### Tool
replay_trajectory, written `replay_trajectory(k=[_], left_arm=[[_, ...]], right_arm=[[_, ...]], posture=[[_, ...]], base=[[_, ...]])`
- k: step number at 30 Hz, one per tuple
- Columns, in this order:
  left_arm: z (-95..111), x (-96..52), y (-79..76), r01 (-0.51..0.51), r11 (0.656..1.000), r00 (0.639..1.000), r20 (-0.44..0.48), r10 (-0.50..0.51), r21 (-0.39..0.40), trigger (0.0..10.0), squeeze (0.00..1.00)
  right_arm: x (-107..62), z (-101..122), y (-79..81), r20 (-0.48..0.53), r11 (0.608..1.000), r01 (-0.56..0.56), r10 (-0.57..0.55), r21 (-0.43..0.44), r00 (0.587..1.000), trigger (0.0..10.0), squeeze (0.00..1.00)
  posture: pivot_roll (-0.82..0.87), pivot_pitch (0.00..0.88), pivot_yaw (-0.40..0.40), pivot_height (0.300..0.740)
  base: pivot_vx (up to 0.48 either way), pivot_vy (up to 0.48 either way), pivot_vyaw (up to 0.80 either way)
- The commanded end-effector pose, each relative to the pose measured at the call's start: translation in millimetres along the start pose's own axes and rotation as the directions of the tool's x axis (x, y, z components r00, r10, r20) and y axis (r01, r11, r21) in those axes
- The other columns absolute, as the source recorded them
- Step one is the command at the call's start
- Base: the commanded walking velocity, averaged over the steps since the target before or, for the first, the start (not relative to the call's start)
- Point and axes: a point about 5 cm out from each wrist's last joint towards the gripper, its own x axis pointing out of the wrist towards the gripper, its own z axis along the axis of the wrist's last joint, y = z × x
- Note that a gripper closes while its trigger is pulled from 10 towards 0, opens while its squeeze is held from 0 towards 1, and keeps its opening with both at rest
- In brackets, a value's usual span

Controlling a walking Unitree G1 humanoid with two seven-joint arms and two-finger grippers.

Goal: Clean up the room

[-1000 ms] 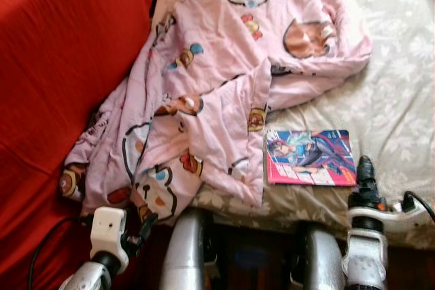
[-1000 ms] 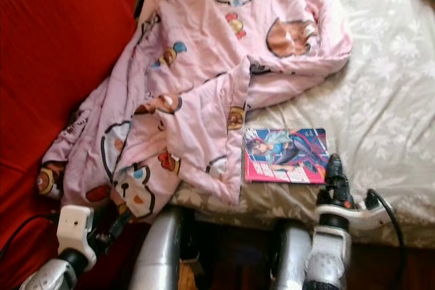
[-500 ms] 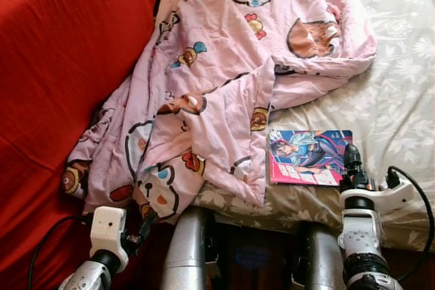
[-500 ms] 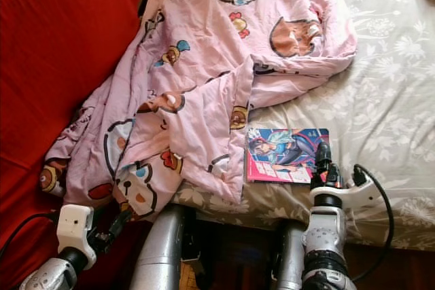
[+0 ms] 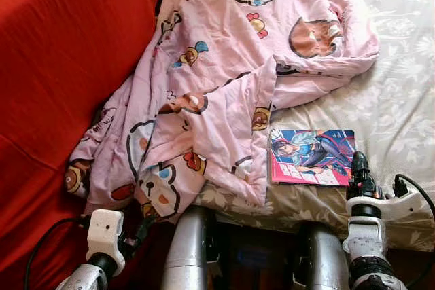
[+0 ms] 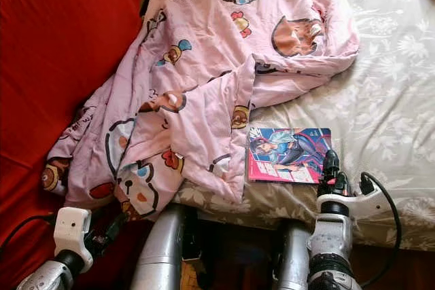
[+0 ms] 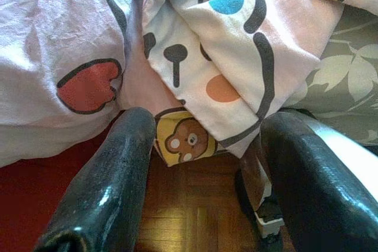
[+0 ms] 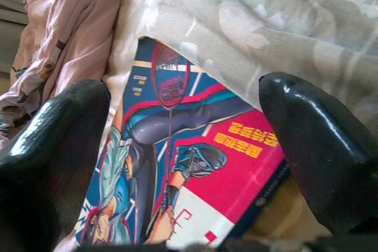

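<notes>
In the left eye view, a pink blanket (image 5: pixel 224 79) printed with cartoon animals lies crumpled from the top centre of the frame down to the lower left, draped over the near edge of a bed with a grey floral sheet (image 5: pixel 401 93) that takes up the right side. A red cover (image 5: pixel 61 86) takes up the left of the frame. A comic book (image 5: pixel 311 157) with a bright illustrated cover lies flat on the sheet at lower centre right, just beside the blanket's hanging fold. The right gripper (image 5: pixel 359 168) stands at the book's right corner near the bottom right, and the left gripper (image 5: pixel 143 225) sits low at the bottom left, under the blanket's hanging edge. In the left wrist view, the left gripper's two black fingers (image 7: pixel 106 187) stand apart with nothing between them, the blanket's hem close ahead and wooden floor (image 7: pixel 189 216) below. In the right wrist view, the right gripper's fingers (image 8: pixel 319 140) are spread wide on either side of the comic book (image 8: pixel 189 163), whose cover runs between them; whether they touch it cannot be told.
</notes>
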Motion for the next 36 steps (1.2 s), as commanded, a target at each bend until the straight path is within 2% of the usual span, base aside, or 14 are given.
replay_trajectory(k=[1,9,10,11,16,17,19,20,23,27,30,36], left_arm=[[-7,-7.1,10.9,-0.027,1.0,0.999,-0.042,0.027,0.016,10.0,0.0],[-7,-8.1,10.9,-0.023,1.0,0.999,-0.046,0.024,0.021,10.0,0.0],[-7,-9.5,10.3,-0.021,1.0,0.999,-0.046,0.022,0.022,10.0,0.0],[-6,-10.2,10.4,-0.019,1.0,0.999,-0.046,0.02,0.024,10.0,0.0],[-7,-10.3,10.7,-0.016,1.0,0.999,-0.049,0.017,0.027,10.0,0.0],[-6,-10.2,10.3,-0.01,1.0,0.999,-0.05,0.011,0.03,10.0,0.0],[-6,-10.0,10.1,-0.007,1.0,0.999,-0.049,0.009,0.031,10.0,0.0],[-5,-11.1,9.9,-0.005,0.999,0.999,-0.049,0.006,0.032,10.0,0.0],[-6,-12.4,8.3,0.001,0.999,0.999,-0.053,0.001,0.032,10.0,0.0],[-7,-14.8,5.3,0.008,0.999,0.998,-0.057,-0.007,0.031,10.0,0.0],[-8,-19.4,2.2,0.022,0.999,0.998,-0.064,-0.019,0.037,10.0,0.0],[-8,-23.5,3.5,0.016,0.999,0.998,-0.069,-0.013,0.037,10.0,0.0]], right_arm=[[-7.9,-5,-10.2,-0.014,0.999,0.042,-0.042,0.009,0.999,10.0,0.0],[-8.9,-6,-13.9,-0.035,0.998,0.055,-0.054,0.014,0.998,10.0,0.0],[-9.7,-7,-15.2,-0.043,0.998,0.058,-0.057,0.036,0.997,10.0,0.0],[-9.4,-8,-15.2,-0.043,0.994,0.056,-0.052,0.094,0.998,10.0,0.0],[-9.5,-10,-14.9,-0.061,0.988,0.038,-0.029,0.151,0.998,10.0,0.0],[-10.1,-13,-14.3,-0.084,0.982,0.02,-0.004,0.19,0.996,10.0,0.0],[-10.3,-14,-13.2,-0.098,0.976,0.006,0.016,0.219,0.995,10.0,0.0],[-11.5,-19,-10.9,-0.126,0.971,-0.029,0.06,0.237,0.99,10.0,0.0],[-16.1,-27,-11.7,-0.176,0.97,-0.032,0.076,0.24,0.981,10.0,0.0],[-21.5,-29,-19.0,-0.179,0.97,0.012,0.033,0.242,0.983,10.0,0.0],[-28.0,-21,-32.4,-0.128,0.966,0.079,-0.049,0.244,0.991,10.0,0.0],[-29.4,-15,-37.2,-0.109,0.965,0.088,-0.062,0.249,0.992,10.0,0.0]], posture=[[0.24,0.295,0.17,0.59],[0.25,0.292,0.176,0.59],[0.25,0.294,0.178,0.59],[0.25,0.296,0.179,0.59],[0.24,0.299,0.182,0.59],[0.25,0.302,0.187,0.59],[0.25,0.302,0.187,0.59],[0.26,0.308,0.189,0.59],[0.26,0.311,0.191,0.59],[0.28,0.324,0.194,0.59],[0.28,0.334,0.194,0.59],[0.29,0.35,0.193,0.59]], base=[[0.0,0.0,0.0],[0.0,0.0,0.0],[0.0,0.0,0.0],[0.0,0.0,0.0],[0.0,0.0,0.0],[0.0,0.0,0.0],[0.0,0.0,0.0],[0.0,0.0,0.0],[0.0,0.0,0.0],[0.0,0.0,0.0],[0.0,0.0,0.0],[0.0,0.0,0.0]])
